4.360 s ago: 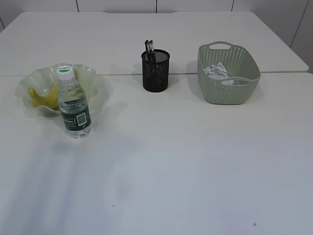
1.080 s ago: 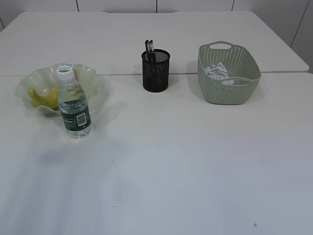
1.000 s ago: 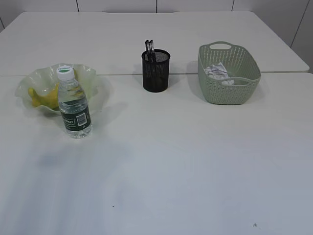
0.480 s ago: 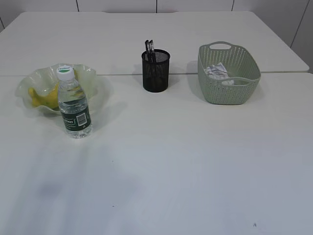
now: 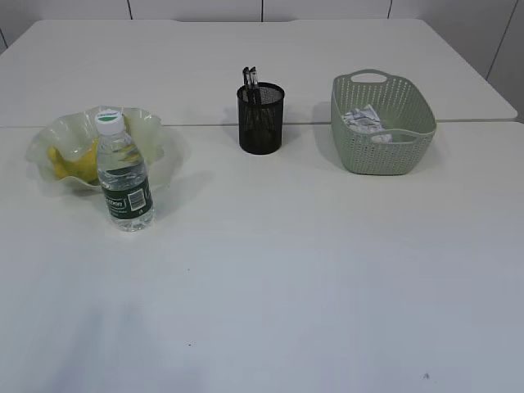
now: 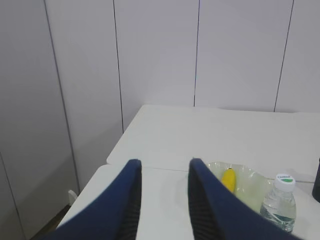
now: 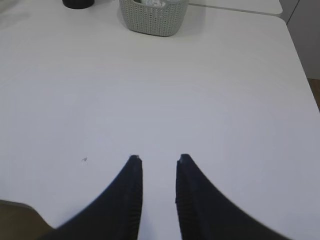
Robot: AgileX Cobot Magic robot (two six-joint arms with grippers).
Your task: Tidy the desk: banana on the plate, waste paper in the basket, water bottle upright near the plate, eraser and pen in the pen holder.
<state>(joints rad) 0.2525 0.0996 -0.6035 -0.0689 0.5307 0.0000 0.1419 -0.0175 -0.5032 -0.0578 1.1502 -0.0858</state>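
Tables: two white tops point(image 5: 311, 270), butted edge to edge; seam crosses upper third of the exterior frame.
Wall: pale grey panels point(image 6: 155, 50), dark vertical joints, behind far table.
Floor: brown strip point(image 7: 314, 90), right edge of right wrist frame.
Light: even, soft shadows.

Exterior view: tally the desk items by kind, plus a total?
Containers: 3 (plate, pen holder, basket)
Banana: 1
Water bottle: 1
Pens: 2
Waste paper: 1
Total: 8

White table point(image 5: 327, 262), pale panelled wall point(image 6: 155, 50) behind it.
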